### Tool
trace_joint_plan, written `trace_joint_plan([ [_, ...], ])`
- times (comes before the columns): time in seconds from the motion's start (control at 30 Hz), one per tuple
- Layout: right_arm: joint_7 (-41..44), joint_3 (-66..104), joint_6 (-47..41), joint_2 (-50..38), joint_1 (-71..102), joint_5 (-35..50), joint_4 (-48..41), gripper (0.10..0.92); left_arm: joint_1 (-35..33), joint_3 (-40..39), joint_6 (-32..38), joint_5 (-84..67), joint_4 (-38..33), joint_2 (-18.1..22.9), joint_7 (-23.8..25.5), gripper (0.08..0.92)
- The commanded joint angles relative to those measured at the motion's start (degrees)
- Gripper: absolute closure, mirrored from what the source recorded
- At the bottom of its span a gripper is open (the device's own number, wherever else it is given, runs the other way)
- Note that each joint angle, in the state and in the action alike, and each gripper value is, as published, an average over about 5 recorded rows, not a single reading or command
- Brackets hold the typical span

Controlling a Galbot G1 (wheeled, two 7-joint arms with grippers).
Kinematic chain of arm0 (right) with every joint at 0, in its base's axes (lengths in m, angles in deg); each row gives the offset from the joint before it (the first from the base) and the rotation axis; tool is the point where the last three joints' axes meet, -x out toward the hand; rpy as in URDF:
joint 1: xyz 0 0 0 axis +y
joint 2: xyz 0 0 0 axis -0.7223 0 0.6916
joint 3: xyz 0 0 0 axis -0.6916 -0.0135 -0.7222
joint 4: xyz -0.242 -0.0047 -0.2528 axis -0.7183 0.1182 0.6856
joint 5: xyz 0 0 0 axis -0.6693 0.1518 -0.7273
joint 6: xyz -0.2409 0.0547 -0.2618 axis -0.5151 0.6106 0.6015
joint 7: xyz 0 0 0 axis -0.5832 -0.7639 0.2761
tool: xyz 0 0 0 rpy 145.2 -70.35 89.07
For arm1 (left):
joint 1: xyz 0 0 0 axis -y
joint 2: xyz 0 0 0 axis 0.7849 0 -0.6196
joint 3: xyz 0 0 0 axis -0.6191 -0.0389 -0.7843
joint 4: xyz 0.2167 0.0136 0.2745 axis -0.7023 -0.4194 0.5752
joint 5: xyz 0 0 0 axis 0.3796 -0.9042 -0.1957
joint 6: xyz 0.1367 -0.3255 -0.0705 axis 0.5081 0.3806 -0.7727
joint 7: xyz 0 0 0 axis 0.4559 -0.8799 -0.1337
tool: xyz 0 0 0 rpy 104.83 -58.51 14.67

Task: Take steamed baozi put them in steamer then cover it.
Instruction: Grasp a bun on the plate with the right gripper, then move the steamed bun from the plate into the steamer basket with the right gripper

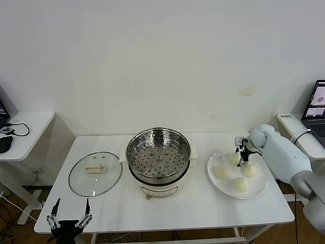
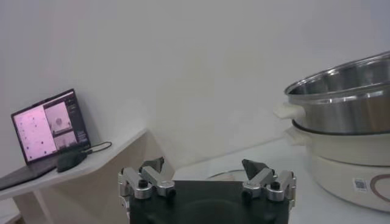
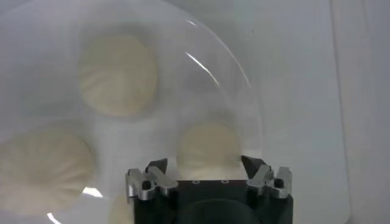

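Note:
The steamer [image 1: 158, 155], a shiny steel pot with a perforated tray on a white base, stands uncovered at the table's middle. It also shows in the left wrist view [image 2: 344, 103]. The glass cover [image 1: 95, 173] lies flat to its left. Four steamed baozi rest on the white plate [image 1: 258, 189] at the right. My right gripper [image 1: 242, 155] is open, low over the far baozi [image 1: 233, 158]. In the right wrist view this baozi [image 3: 207, 146] sits between the spread fingers of the right gripper [image 3: 205, 167]. Two more baozi [image 3: 117, 74] [image 3: 42, 170] lie beyond. My left gripper [image 1: 68, 216] [image 2: 204, 167] is open, parked at the front left.
A side table [image 1: 30, 124] with a mouse and cables stands at the far left. A laptop [image 1: 318, 108] sits on a stand at the far right. Another laptop [image 2: 49, 125] shows in the left wrist view. The wall is close behind the table.

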Motion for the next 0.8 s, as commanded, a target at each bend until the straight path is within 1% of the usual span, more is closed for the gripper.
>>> trace_joint_plan([
  [0.03,-0.09,0.14,-0.03,0.77,-0.16,-0.77,-1.02,0.377,-0.03,-0.02,0.16,0.02,0.00,0.00,-0.05,0.177],
  [0.2,-0.03,0.21,0.09,0.99,-0.44,-0.79,-1.19,0.433,-0.22,-0.03,0.64,0.03,-0.15,0.09,-0.21,0.177],
  [0.3,0.18,0.03,0.13,0.60,-0.84,-0.56,-0.52,0.454,-0.35,-0.03,0.87,0.03,-0.28,0.11,-0.26,0.177],
  [0.4,0.68,-0.75,-0.04,-0.84,-1.65,0.66,1.83,0.456,-0.39,-0.03,0.94,-0.01,-0.29,0.06,-0.24,0.177],
  [0.6,2.26,-5.92,-1.69,-6.62,-5.81,7.94,12.45,0.456,-0.10,-0.02,0.84,-0.34,0.08,-0.22,-0.16,0.177],
  [0.8,3.47,-15.45,-4.28,-12.42,-14.91,18.07,24.25,0.449,0.50,-0.40,0.80,-0.60,0.59,-0.57,-0.10,0.177],
])
